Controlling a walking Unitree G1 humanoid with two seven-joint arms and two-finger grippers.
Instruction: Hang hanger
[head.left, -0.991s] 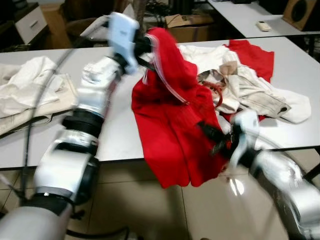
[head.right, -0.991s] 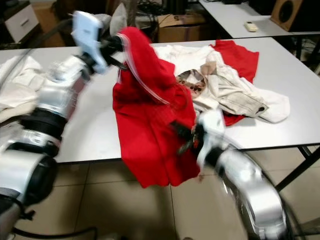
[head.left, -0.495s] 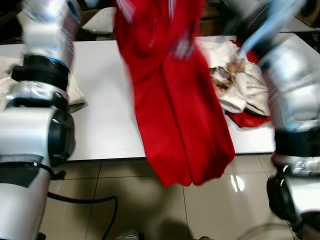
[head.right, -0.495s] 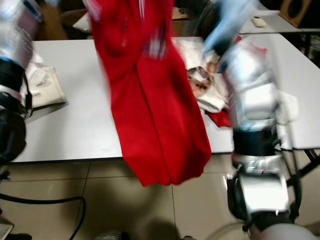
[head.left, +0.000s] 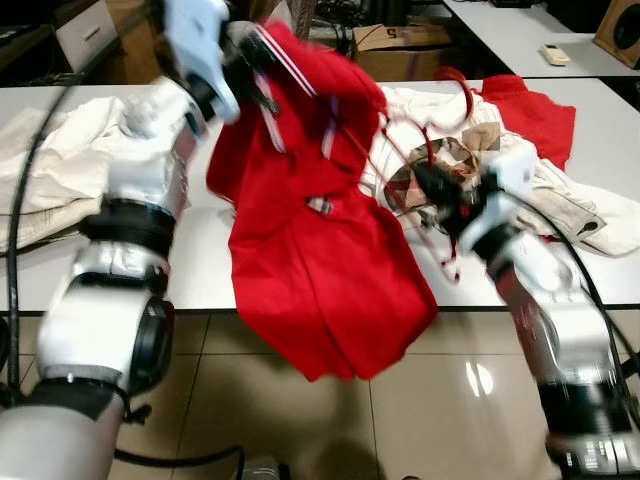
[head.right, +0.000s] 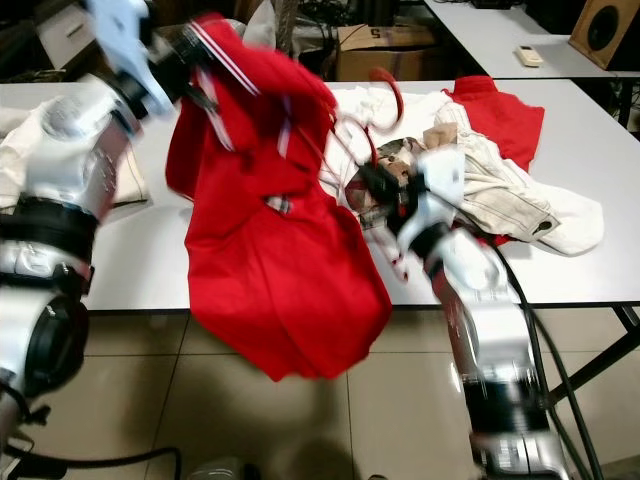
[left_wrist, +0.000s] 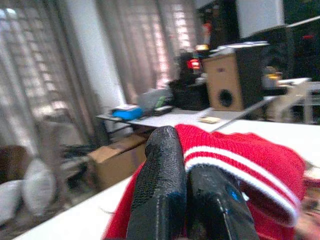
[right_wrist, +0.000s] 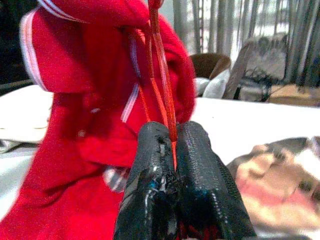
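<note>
Evidently mid-step: left hand pinched shut on the red garment, lifted over the table edge; right hand clamped on the red hanger (blurred). Next, likely: feed hanger into the collar.

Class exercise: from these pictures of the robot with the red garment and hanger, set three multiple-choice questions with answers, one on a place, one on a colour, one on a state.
1. Where does the lower part of the red garment hang?
A. Over the white table's front edge
B. Inside a cardboard box
C. On a chair

2. What colour is the hanger in the right tool?
A. Blue
B. Red
C. Black

3. What is the state of the left tool?
A. Wide open, nothing in it
B. Shut on the red garment
C. Resting on the floor

Answers: 1 A, the cloth drapes past the white table towards the floor. 2 B, thin red wires run between its fingers. 3 B, its fingers pinch the striped edge.
</note>
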